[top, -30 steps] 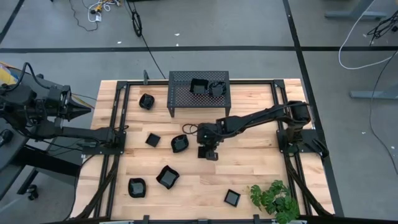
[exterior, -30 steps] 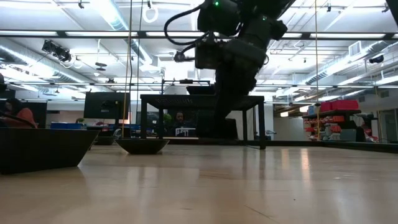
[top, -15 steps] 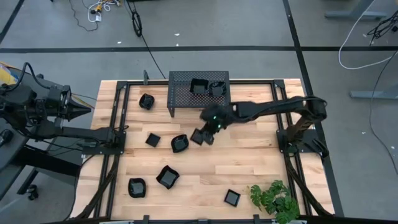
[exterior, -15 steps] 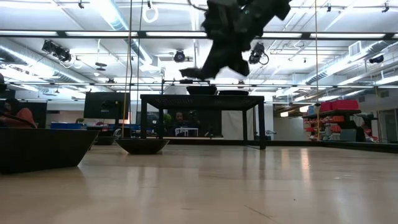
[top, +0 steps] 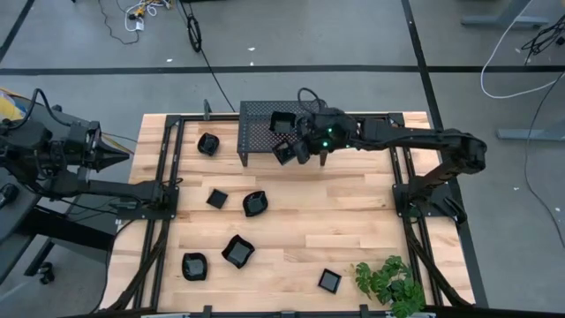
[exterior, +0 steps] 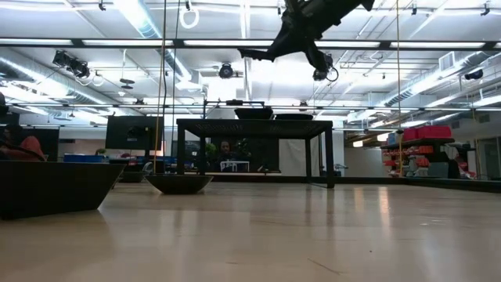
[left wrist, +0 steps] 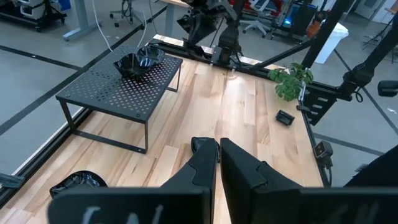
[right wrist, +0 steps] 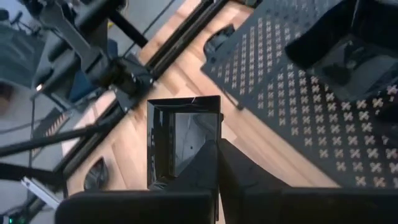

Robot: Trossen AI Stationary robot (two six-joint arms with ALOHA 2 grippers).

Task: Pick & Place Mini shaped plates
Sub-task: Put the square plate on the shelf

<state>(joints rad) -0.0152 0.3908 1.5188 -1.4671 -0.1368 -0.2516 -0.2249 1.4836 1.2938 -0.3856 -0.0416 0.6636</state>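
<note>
My right gripper (top: 292, 150) is shut on the rim of a small square black plate (top: 283, 153) and holds it in the air at the front edge of the perforated stand (top: 260, 134), higher than its top. The right wrist view shows the plate (right wrist: 180, 140) tilted, with the fingers (right wrist: 233, 165) pinching its rim. The low view shows the gripper (exterior: 301, 23) high up. Two plates (top: 282, 122) (top: 309, 123) sit on the stand. Several more lie on the table: (top: 207, 143), (top: 216, 199), (top: 255, 204), (top: 237, 252), (top: 194, 266), (top: 329, 282). My left gripper (top: 113, 157) is shut and empty, off the table's left edge.
A green plant (top: 389, 283) stands at the front right corner. Black rails (top: 163, 190) run along both sides of the wooden table. In the low view, two plates (exterior: 55, 188) (exterior: 180, 182) sit at the left, with the stand (exterior: 250, 125) behind.
My right gripper has lifted the square plate from the middle of the table and carried it up and back to the front edge of the stand. The left arm has not moved.
</note>
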